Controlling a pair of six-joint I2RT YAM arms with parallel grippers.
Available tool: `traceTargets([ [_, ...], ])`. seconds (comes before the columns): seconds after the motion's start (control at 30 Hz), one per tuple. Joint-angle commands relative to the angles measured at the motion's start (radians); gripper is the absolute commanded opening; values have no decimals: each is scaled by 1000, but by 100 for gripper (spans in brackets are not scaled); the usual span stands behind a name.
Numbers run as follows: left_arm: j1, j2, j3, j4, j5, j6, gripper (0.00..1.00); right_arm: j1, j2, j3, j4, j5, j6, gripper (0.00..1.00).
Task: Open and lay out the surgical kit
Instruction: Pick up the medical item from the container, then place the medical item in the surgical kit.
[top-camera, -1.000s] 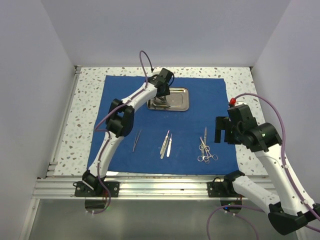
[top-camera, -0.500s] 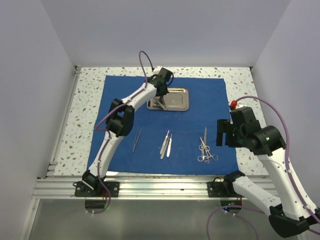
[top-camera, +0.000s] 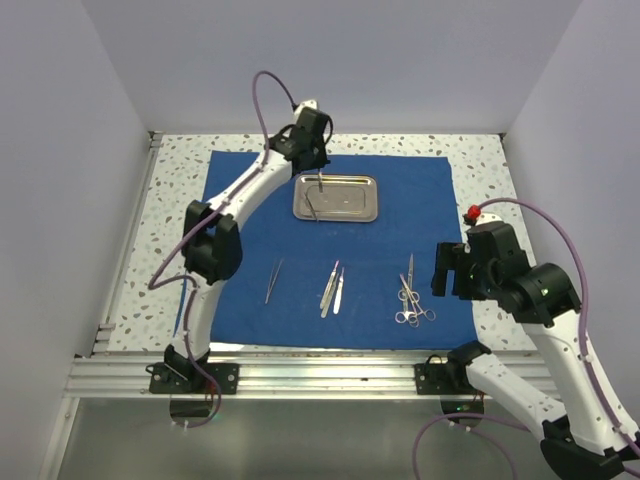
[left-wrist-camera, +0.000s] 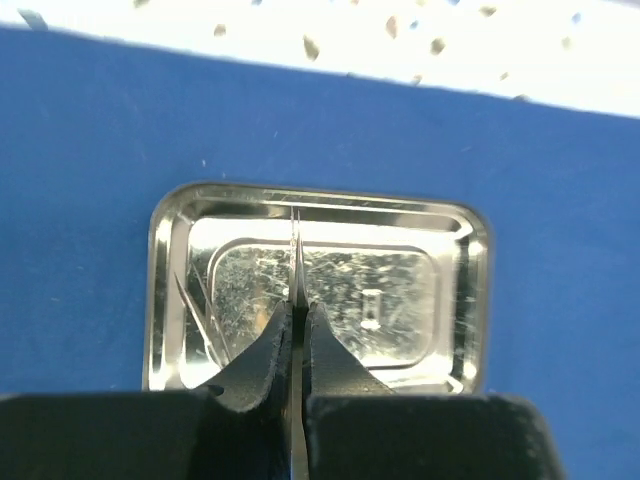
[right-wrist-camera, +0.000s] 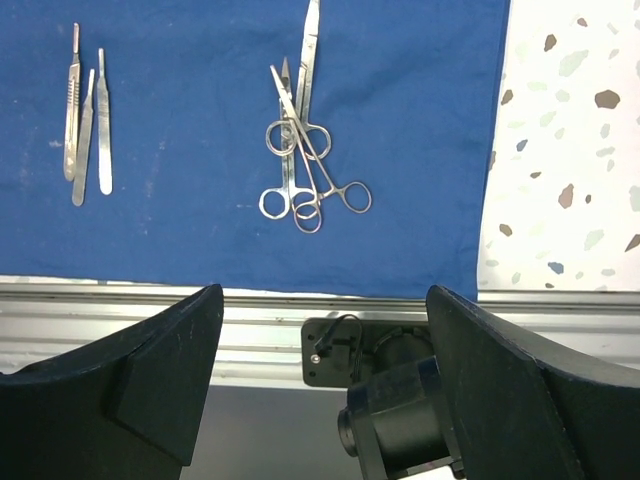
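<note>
Now the thin silver instrument (top-camera: 314, 197) hangs from my left gripper (top-camera: 318, 172) over the steel tray (top-camera: 362, 214). A second ago that gripper was down at the tray's 7 o'clock corner with its jaws apart. It is now clenched on the instrument's upper end, raised, and shifted toward the tray's 11 o'clock corner. On the left wrist view the slim tip pokes out between the pinched fingers (left-wrist-camera: 262, 350), aimed at the tray floor. I cannot tell whether it touches the steel.

The tray lies flat at 12 o'clock on the blue cloth (top-camera: 440, 200), where it was before. Across the cloth's 6 o'clock half nothing has moved: a single slim tool (top-camera: 273, 282) at 7 o'clock, three slim flat tools (top-camera: 332, 290) side by side at 6, and the tangled scissors and forceps (top-camera: 412, 300) at 5.

My right gripper (top-camera: 441, 275) is released, jaws wide with nothing between them. It hovers at the cloth's 4 o'clock edge near that tangle, having drifted slightly toward 5 o'clock.

The left arm's elbow (top-camera: 212, 250) has swung out to 9 o'clock, and its forearm hides a strip of cloth. The cloth is spread on the speckled bench (top-camera: 170, 200), with the aluminium rail (top-camera: 320, 375) at 6 o'clock.
</note>
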Motion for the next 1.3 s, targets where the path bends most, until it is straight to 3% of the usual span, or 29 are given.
traceTargets([
  [0.0, 14, -193, -29, 7, 39, 64, 0, 4, -7, -19, 49, -21, 0, 87],
  [0.13, 14, -328, -196, -2, 54, 101, 0, 4, -5, -35, 75, -7, 0, 87],
  [0.37, 13, -665, -774, 46, 16, 139, 0, 5, 15, -28, 87, 15, -9, 88],
  [0.6, 5, -828, -1058, 124, 64, 156, 0, 5, 12, -41, 95, 1, -12, 89],
  [0.83, -3, -775, -1124, 201, 139, 168, 0, 4, 15, -50, 101, -2, -9, 89],
  [0.93, -13, -758, -1129, 216, 134, 167, 16, 5, 13, -51, 99, 7, -5, 90],
  [0.97, -18, -752, -1121, 214, 127, 168, 28, 4, 12, -53, 99, 13, -5, 90],
  [1.1, -19, -715, -1079, 196, 122, 190, 43, 5, 12, -50, 99, 27, 1, 91],
  [1.27, -19, -631, -925, 181, 114, 217, 48, 4, 18, -47, 99, 45, 6, 91],
])
